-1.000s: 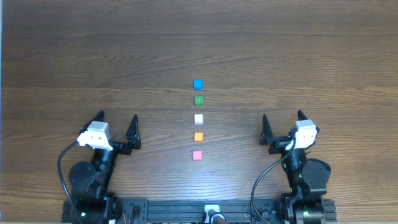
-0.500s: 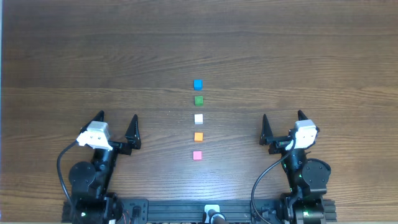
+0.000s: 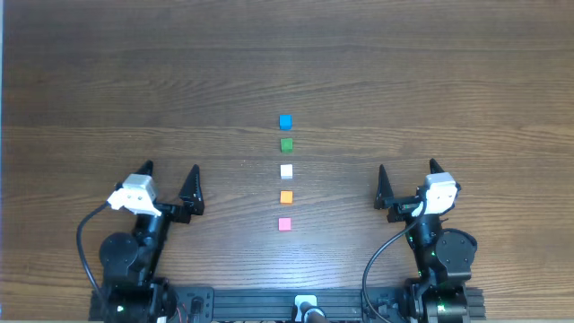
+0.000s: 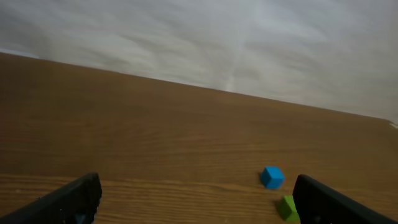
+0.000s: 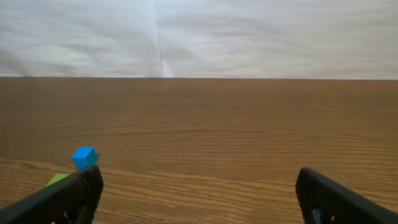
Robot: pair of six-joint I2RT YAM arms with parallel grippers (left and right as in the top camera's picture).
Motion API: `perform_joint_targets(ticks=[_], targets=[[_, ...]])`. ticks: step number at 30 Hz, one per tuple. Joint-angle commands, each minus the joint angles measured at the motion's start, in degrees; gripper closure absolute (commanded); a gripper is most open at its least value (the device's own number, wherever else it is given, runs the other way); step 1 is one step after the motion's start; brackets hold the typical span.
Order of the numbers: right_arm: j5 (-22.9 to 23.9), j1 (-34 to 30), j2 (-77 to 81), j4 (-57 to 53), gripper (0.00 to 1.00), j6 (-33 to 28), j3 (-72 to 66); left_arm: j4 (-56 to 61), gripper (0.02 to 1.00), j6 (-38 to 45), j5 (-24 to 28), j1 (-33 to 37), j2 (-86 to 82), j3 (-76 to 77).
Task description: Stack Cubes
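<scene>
Symmetrically folded low: left fingers wide, right fingers wide, pointing forward, flanking cube row.

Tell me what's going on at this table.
Nothing is being handled. Five cubes, blue, green, white, orange and pink, lie apart in a line on the table, none stacked yet. The left tool and the right tool are open and empty, one on each side of the line.

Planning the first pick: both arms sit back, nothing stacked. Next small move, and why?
Probably bring the left gripper, already open, over the pink cube. That cube is nearest the arms, lies apart from the orange cube, and no cube is stacked yet.
</scene>
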Motion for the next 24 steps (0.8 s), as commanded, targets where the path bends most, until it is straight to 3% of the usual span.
perform_joint_targets(ticks=[1, 7, 15, 19, 24], targets=[[0.2, -0.3, -0.3, -0.3, 0.009, -0.2, -0.3, 0.0, 0.020, -2.5, 3.3, 0.0, 3.1, 1.6], [0.2, -0.3, -0.3, -0.3, 0.009, -0.2, -0.3, -4.1, 0.020, -4.5, 6.8, -5.0, 13.4, 13.2], [0.2, -0.3, -0.3, -0.3, 0.007, -0.2, -0.3, -24.0, 0.020, -7.0, 14.3, -17.5, 33.4, 42.0], [0.2, -0.3, -0.3, -0.2, 0.009, -0.2, -0.3, -31.7, 0.023, -7.5, 14.4, -24.9, 43.1, 54.1], [0.2, -0.3, -0.3, -0.3, 0.018, -0.2, -0.3, -34.4, 0.020, -14.1, 12.2, -32.6, 54.6, 60.7]])
